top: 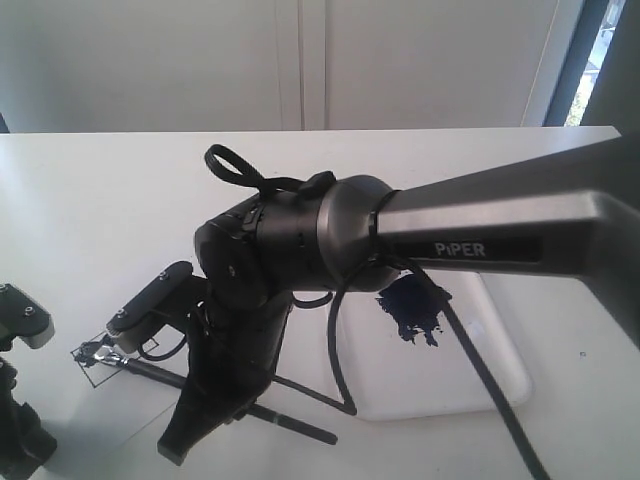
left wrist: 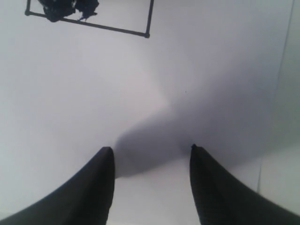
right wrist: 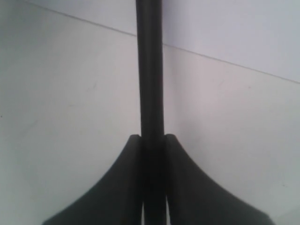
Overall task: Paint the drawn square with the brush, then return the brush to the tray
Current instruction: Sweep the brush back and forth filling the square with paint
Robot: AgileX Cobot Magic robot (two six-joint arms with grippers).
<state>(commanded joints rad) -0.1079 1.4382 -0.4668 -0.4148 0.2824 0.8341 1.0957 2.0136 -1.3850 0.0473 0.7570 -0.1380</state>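
1. table [top: 100,190]: white, and it bears everything we list here.
2. right arm [top: 480,235]: dark grey, lettered "piper". it reaches in from the right of the exterior view, crosses the middle and bends down toward the left.
3. tray [top: 430,380]: white, glossy, with rounded corners. we find it on the table beneath the right arm, to the right of the paper.
4. paper sheet [left wrist: 140,84]: flat and white, under the left gripper.
5. brush [top: 300,428]: long black handle, out of the tray, slanting low over the paper. its rear end points toward the tray's near corner, and its ferrule end lies at the drawn square. whether the tip touches the paper we cannot tell.
6. left gripper [left wrist: 150,149]: fingers spread apart with nothing between them, over bare paper near the square.
7. right gripper [right wrist: 153,138]: fingers pressed onto the brush handle, pinching it.
8. drawn square [left wrist: 117,16]: thin black outline with a dark shape inside near one side. paint or brush tip, we cannot tell.
9. paint blot [top: 412,315]: dark blue, in the tray.
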